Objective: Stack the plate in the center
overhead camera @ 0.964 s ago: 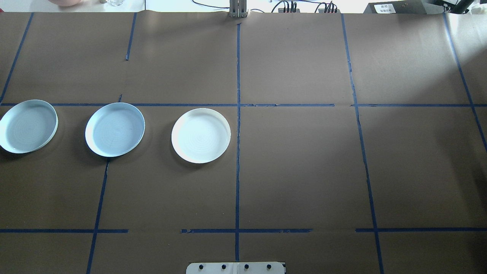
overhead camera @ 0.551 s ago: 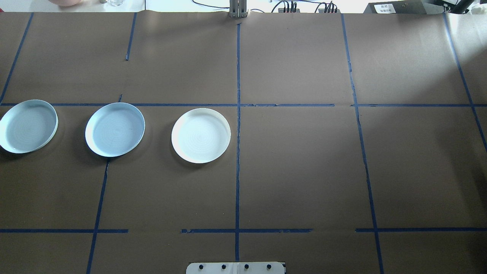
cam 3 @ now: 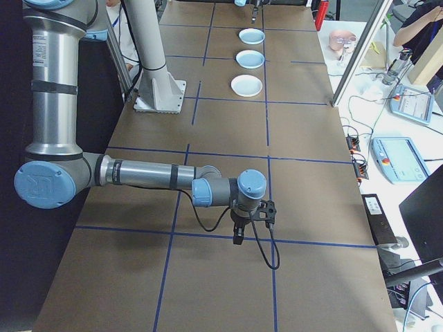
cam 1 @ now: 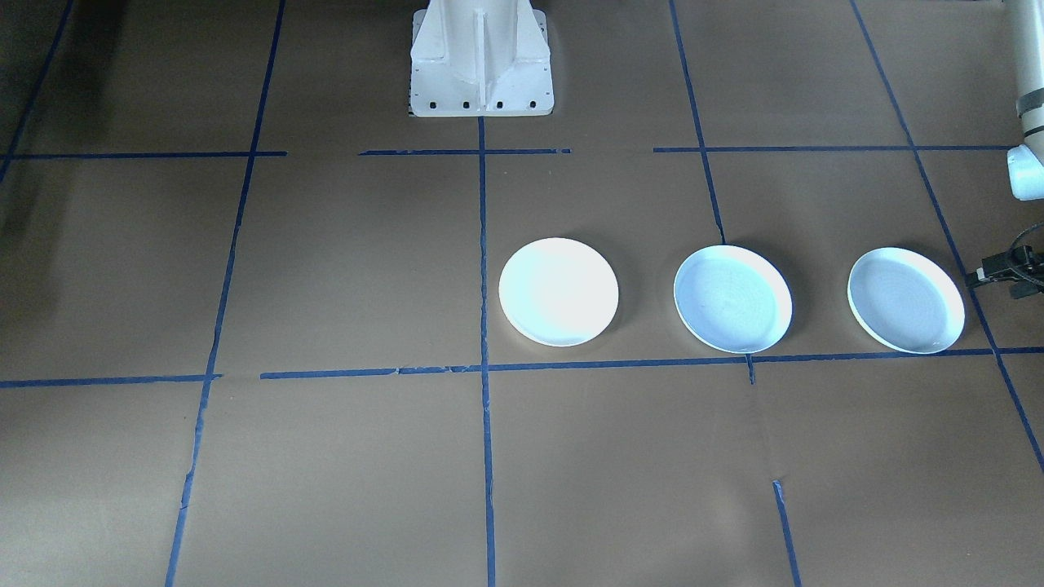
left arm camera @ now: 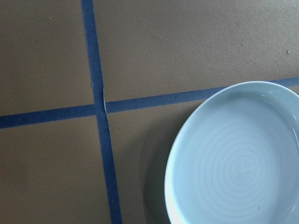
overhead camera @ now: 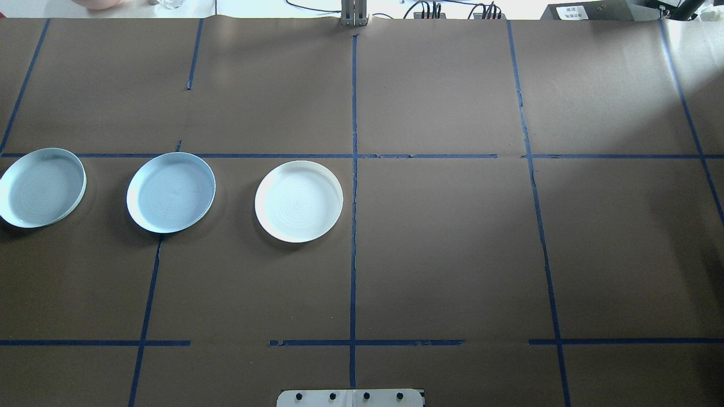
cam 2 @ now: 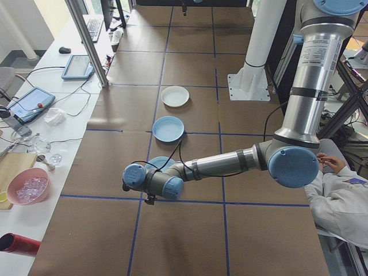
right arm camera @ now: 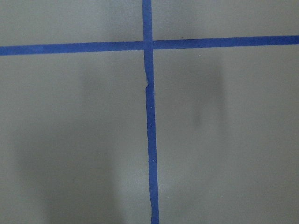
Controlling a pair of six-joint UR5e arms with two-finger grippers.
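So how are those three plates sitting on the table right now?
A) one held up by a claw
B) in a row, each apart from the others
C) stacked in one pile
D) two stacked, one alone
B: the overhead view shows the white plate, the middle bluish plate and the outer bluish plate lying separately in a row, with brown table between them.

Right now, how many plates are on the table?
3, in one row, none stacked: a white plate beside the center line, a bluish plate in the middle of the row, and another bluish plate at the robot's far left edge.
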